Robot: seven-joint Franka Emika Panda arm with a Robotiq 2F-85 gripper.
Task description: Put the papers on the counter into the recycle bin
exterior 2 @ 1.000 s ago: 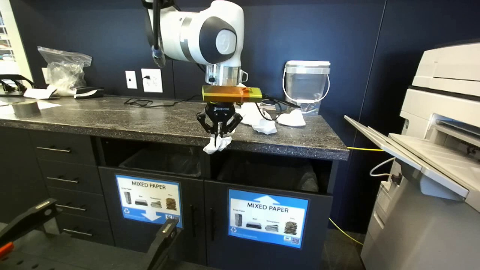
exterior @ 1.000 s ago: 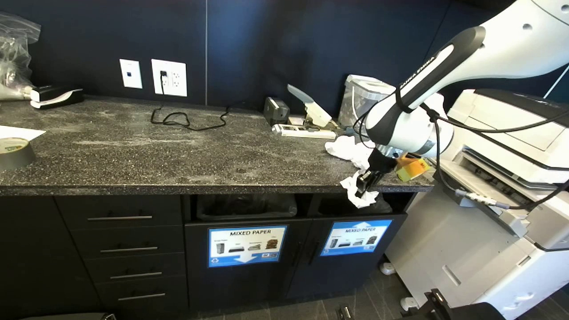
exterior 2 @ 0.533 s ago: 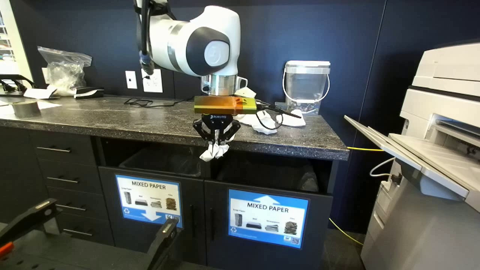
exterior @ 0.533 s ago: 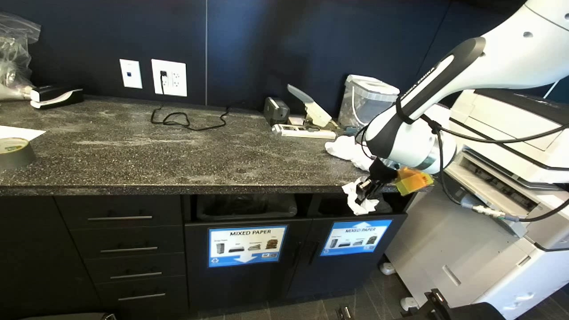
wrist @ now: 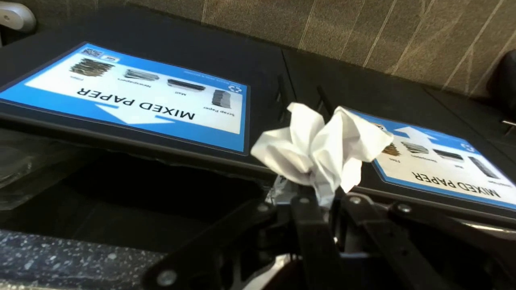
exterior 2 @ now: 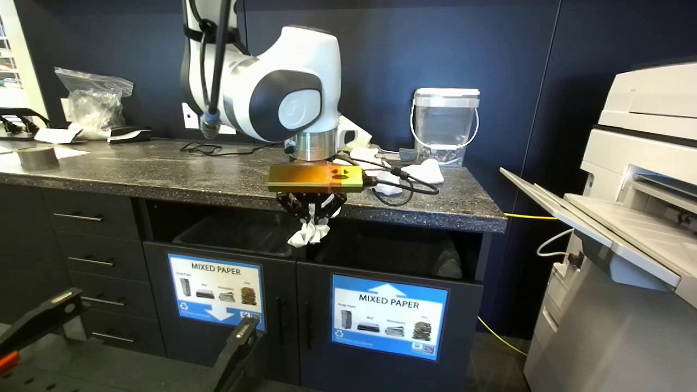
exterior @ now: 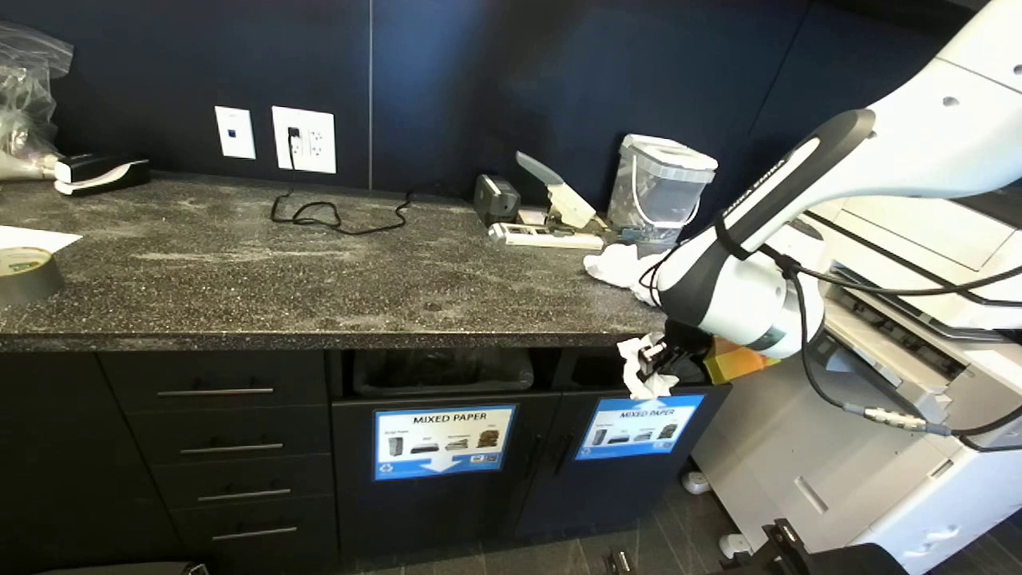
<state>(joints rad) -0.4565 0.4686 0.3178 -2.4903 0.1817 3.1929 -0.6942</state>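
My gripper (exterior 2: 312, 213) is shut on a crumpled white paper (exterior 2: 309, 234), which hangs below the fingertips. In the wrist view the paper (wrist: 322, 149) sticks out beyond the fingers (wrist: 322, 205). They are just in front of and below the edge of the dark speckled counter (exterior 2: 163, 174), by the divider between two slots. The recycle bin (exterior 2: 392, 247), the dark slot above the bluer sign, is beside the paper; in the wrist view the slot (wrist: 153, 193) lies left of it. Other crumpled papers (exterior: 619, 267) lie on the counter's end, partly behind the arm; one (exterior 2: 427, 171) sits apart.
A like slot (exterior 2: 234, 234) with a whiter sign adjoins. A clear lidded tub (exterior 2: 446, 120) and a pale hole punch (exterior: 551, 235) stand at the counter's back. A large printer (exterior 2: 642, 163) stands beside the counter. A tape roll (exterior: 28, 275) sits at the far end.
My gripper has moved down with the paper, from around the counter's edge to lower in front of the slots. The papers on the counter have not moved.
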